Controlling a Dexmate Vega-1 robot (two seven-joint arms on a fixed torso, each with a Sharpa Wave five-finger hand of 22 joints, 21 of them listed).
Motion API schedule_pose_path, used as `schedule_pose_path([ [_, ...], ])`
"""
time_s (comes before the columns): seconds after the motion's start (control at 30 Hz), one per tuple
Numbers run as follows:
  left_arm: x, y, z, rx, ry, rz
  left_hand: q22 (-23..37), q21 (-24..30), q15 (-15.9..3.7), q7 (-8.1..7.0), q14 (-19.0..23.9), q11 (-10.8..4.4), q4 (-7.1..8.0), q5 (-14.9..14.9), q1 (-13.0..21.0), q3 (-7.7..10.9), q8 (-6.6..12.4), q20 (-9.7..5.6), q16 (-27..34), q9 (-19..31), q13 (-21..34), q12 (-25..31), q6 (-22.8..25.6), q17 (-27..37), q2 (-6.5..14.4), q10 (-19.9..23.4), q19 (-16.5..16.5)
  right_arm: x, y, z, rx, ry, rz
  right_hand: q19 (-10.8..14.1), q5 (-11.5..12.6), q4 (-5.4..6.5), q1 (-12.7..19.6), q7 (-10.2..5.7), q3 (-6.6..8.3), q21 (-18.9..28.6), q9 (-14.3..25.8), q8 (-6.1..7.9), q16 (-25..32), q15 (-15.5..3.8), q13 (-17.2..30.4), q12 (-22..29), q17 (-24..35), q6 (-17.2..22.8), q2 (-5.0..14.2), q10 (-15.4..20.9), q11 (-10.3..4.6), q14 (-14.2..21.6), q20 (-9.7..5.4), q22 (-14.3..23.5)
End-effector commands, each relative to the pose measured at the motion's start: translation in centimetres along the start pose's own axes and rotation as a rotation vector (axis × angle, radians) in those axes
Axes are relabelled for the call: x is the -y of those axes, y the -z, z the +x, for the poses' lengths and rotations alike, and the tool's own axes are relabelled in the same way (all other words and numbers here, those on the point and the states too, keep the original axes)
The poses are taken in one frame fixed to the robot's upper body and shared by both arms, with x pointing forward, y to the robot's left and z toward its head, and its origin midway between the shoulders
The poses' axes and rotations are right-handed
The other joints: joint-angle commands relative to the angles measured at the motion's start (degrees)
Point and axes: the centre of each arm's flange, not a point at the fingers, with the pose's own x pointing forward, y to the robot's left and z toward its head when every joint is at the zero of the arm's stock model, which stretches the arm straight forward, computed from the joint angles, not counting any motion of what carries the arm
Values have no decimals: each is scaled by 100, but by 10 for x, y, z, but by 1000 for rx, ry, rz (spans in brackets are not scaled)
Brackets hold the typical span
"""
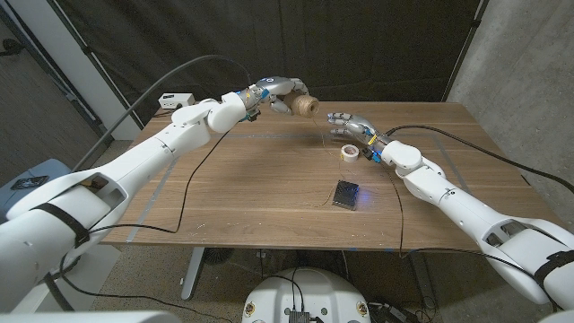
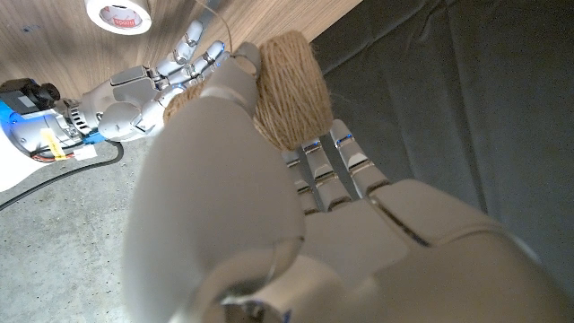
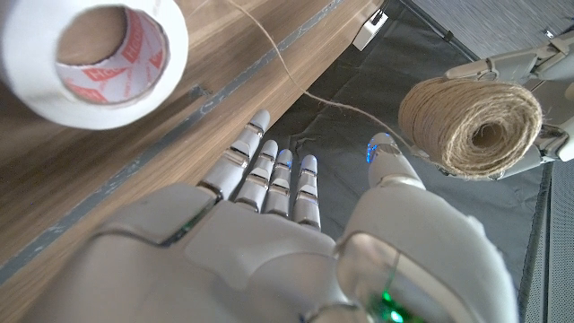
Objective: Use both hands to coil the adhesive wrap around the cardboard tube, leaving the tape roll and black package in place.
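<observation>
The wooden table (image 1: 233, 188) carries the small things, while the work itself goes on in the air above its far edge. The left hand (image 1: 273, 91) is raised there and grips a tube wound with jute twine (image 1: 306, 106) — the "adhesive wrap" of the task looks like plain string, already thick on the core. A thin strand (image 3: 296, 81) runs from the spool toward the right hand (image 1: 352, 125), which hovers near the far edge, fingers spread and pointing toward the spool. Whether it pinches the strand I cannot tell.

Judged from this, coiling is well under way; the next move calls for the right hand to keep the strand taut and lead it around while the left turns the spool.

The black package (image 1: 346, 194) lies nearer the front edge, right of the middle. The white tape roll (image 1: 350, 152) sits just below the right hand — neither is touched.
</observation>
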Motion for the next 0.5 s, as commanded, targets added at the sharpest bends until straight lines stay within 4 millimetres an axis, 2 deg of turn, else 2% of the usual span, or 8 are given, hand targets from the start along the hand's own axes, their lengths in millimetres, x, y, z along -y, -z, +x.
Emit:
schedule_pose_path([
  [0.03, -2, -1, 1, 2, -5, -9, 7, 41, -13, 19, 74, -4, 28, 39, 188, 78, 39, -13, 31, 10, 9, 16, 25, 323, 375, 53, -26, -2, -3, 7, 26, -17, -7, 129, -17, -2, 146, -16, 2, 25, 12, 33, 42, -131, 28, 33, 14, 43, -14, 69, -16, 91, -34, 15],
  [0.5, -9, -1, 5, 6, -25, -5, 1, 65, -10, 20, 69, 8, 30, 58, 187, 87, 48, -3, 32, 12, 21, -3, 18, 337, 392, 44, -36, 0, -11, 19, 39, -30, -37, 157, -16, -9, 295, -25, 2, 9, 15, 18, 36, -118, 35, 28, 19, 61, -27, 81, -6, 119, -42, 13],
])
